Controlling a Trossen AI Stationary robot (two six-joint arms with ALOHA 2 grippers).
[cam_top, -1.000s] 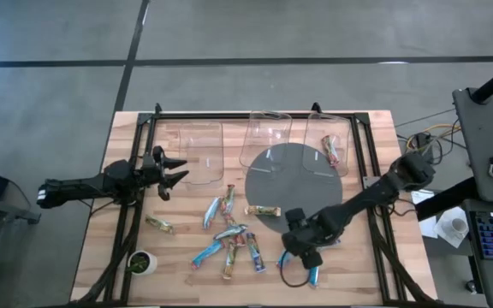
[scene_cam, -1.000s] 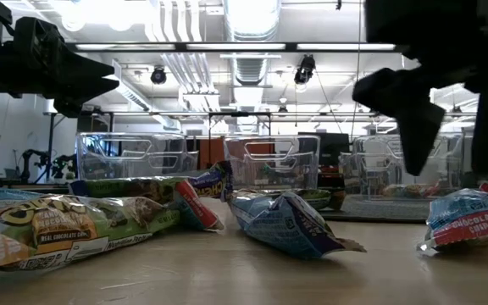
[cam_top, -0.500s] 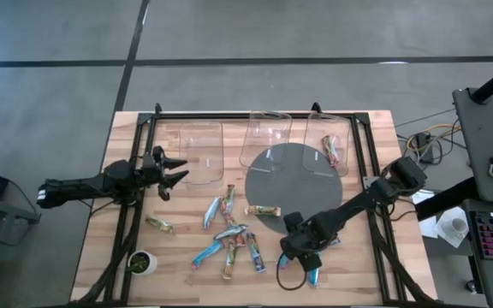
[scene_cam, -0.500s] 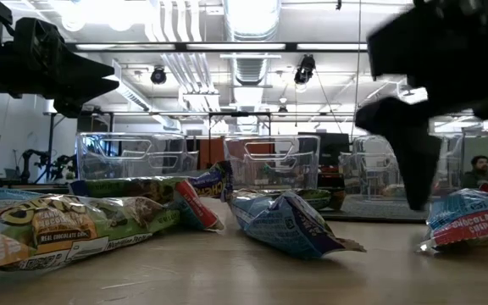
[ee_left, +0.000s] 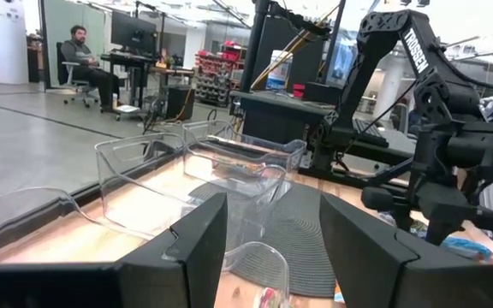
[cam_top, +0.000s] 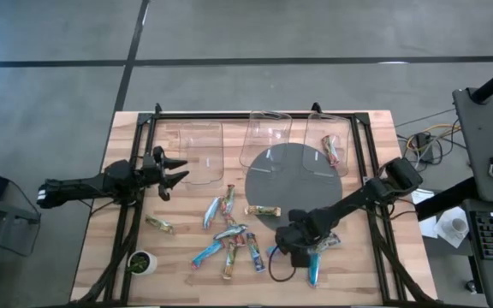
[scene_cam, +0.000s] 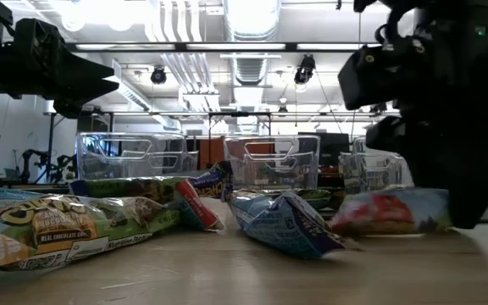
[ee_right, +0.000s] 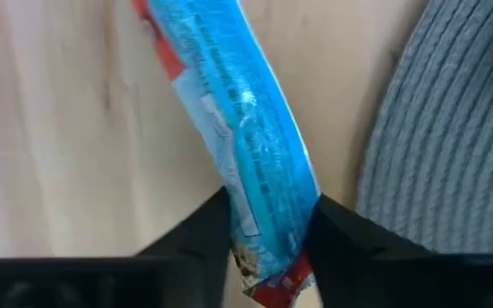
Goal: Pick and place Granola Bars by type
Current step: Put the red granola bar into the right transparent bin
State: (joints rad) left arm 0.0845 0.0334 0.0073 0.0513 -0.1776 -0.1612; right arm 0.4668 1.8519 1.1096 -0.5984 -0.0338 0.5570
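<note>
My right gripper (cam_top: 305,252) points down at the near right of the table, beside the grey round mat (cam_top: 294,171), and is shut on a blue granola bar (ee_right: 246,128) that also shows in the low view (scene_cam: 388,212). Several more granola bars (cam_top: 229,239) lie scattered flat on the wood left of it. One more lies apart at the left (cam_top: 159,225). Another rests inside the right clear bin (cam_top: 330,150). My left gripper (cam_top: 176,175) hovers open over the table's left side, holding nothing. My right gripper pinches the blue bar between its two fingers, on the two long sides near its red-tipped end (ee_right: 268,231). The fingers (ee_right: 195,235) come from above, pointing steeply down, and lie across the bar. The bar stretches away about level, low over the wood; whether it is lifted clear I cannot tell.
Three clear bins (cam_top: 202,141), (cam_top: 268,128), (cam_top: 328,128) stand along the far edge. A small green-and-white cup (cam_top: 141,262) sits near the front left corner. One bar (cam_top: 264,210) lies at the mat's near rim. Black rails run down both sides of the table.
My right gripper has come down toward the table, rolled about its own axis, and shut on the blue bar. The bar has turned about: in the low view it now lies broadside and farther left than before.
</note>
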